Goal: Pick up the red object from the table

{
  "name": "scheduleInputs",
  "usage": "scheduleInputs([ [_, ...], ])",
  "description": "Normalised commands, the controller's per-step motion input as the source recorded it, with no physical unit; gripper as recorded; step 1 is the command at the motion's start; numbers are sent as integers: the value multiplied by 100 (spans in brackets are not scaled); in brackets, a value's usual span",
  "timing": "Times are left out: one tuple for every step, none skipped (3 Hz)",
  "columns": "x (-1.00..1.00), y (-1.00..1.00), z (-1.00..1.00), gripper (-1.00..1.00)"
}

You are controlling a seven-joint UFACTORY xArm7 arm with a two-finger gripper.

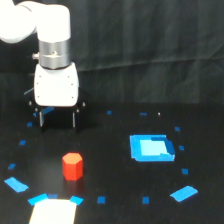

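Observation:
The red object (72, 166) is a small red-orange hexagonal block standing upright on the black table (115, 170) at the lower left of the exterior view. My gripper (57, 119) hangs from the white arm above and behind the block, well apart from it. Its two thin dark fingers (74, 119) point down with a wide gap between them, open and empty.
A flat blue square tray (151, 148) lies to the exterior view's right of the block. Small blue tape marks and blue pieces (183, 193) ring the table. A bright white patch (52, 211) sits at the bottom edge. A dark curtain hangs behind.

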Motion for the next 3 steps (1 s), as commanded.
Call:
scheduleInputs([
  [53, -91, -95, 100],
  [35, -100, -85, 100],
  [18, -100, -100, 100],
])
